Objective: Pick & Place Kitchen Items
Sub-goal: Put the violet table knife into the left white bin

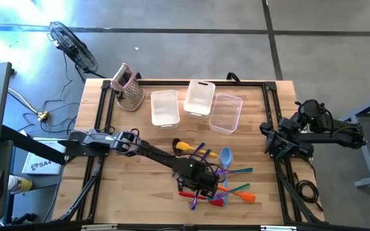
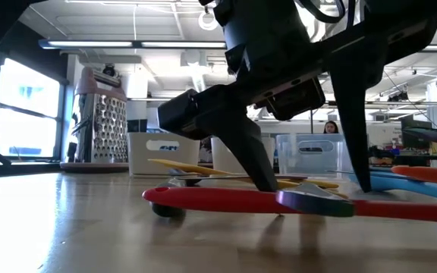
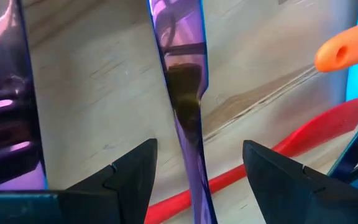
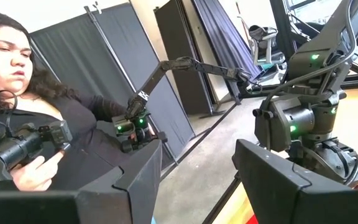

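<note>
The kitchen items [image 1: 220,176] are being shown as a loose heap of slim coloured utensils on the wooden table [image 1: 133,186], toward its near edge and right of centre. Behind them, three clear plastic tubs [image 1: 196,102] are being seen in a row near the far edge, with a pink-topped grater [image 1: 128,86] standing at the far left corner.

The left arm is being reached diagonally across the table, and the left gripper [image 1: 201,183] is being held down into the heap. In the left wrist view, its two dark fingers [image 3: 132,174] are being held spread apart on either side of a purple utensil [image 3: 185,99], with bare wood showing between each finger and the handle, so nothing is being gripped. A red utensil [image 3: 303,134] is being seen lying crosswise under the purple one, and an orange handle end [image 3: 347,46] is showing beside it. In the low view, the fingertips are being lowered to the table among the red utensil [image 2: 226,199] and a yellow one [image 2: 180,165].

The right gripper [image 4: 197,180] is being kept well apart at the table's right edge, its fingers parted and holding nothing. A person [image 4: 36,118] holding a robot-arm controller is being seen beyond it.
</note>
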Robot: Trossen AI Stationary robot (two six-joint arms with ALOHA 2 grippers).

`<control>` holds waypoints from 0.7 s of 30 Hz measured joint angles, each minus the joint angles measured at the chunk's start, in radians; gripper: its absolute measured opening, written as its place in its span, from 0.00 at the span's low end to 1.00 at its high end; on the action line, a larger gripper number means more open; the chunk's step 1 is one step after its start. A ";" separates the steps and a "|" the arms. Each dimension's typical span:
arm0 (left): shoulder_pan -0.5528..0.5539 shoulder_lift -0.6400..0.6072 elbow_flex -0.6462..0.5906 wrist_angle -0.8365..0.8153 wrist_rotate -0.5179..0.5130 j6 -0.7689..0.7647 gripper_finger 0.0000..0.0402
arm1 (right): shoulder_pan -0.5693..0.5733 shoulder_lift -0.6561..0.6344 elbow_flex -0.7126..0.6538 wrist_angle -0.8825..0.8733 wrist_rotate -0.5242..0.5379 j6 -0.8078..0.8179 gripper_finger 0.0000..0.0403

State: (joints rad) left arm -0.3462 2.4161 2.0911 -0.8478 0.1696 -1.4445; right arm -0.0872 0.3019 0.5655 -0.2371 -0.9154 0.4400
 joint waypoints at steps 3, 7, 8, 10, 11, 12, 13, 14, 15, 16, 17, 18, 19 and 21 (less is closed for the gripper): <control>0.000 0.000 0.000 0.000 0.000 0.000 0.54 | 0.000 0.000 0.000 0.000 0.000 0.000 0.49; 0.000 0.000 0.000 0.000 0.000 0.000 0.48 | 0.000 0.000 0.000 0.000 0.000 0.000 0.49; 0.000 0.000 0.000 0.000 0.000 0.000 0.46 | 0.000 0.000 0.000 0.000 0.000 0.000 0.49; 0.000 0.000 0.000 0.004 0.000 0.000 0.44 | 0.000 0.000 0.000 0.000 0.000 0.000 0.49; 0.000 0.000 0.000 0.007 0.000 0.000 0.42 | 0.000 0.000 0.000 0.000 0.000 0.000 0.49; 0.000 0.000 0.000 0.008 0.000 0.000 0.41 | 0.000 0.000 0.000 0.000 0.000 0.000 0.49; 0.000 0.000 0.000 0.008 0.000 0.000 0.40 | 0.000 0.000 0.000 0.000 0.000 0.000 0.49; 0.000 0.000 0.000 0.008 0.001 0.000 0.38 | 0.000 0.000 0.000 0.000 0.000 0.000 0.49; 0.000 0.000 0.000 0.008 0.001 0.000 0.37 | 0.000 0.000 0.000 0.000 0.000 0.000 0.49; 0.000 0.000 0.000 0.008 0.001 0.000 0.36 | 0.000 0.000 0.000 0.000 0.000 0.000 0.49; 0.000 0.000 0.000 0.008 0.001 0.000 0.35 | 0.000 0.000 0.000 0.000 0.000 0.000 0.49; 0.000 0.000 0.000 0.009 0.001 0.000 0.34 | 0.000 0.000 0.000 0.000 0.000 0.000 0.49; 0.000 0.000 0.000 0.010 0.001 0.000 0.33 | 0.000 0.000 0.000 0.000 0.000 0.000 0.49; 0.000 0.000 0.000 0.011 0.002 0.000 0.31 | 0.000 0.000 0.000 0.000 0.000 0.000 0.49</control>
State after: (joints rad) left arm -0.3466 2.4161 2.0911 -0.8371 0.1719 -1.4445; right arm -0.0872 0.3019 0.5655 -0.2371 -0.9154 0.4400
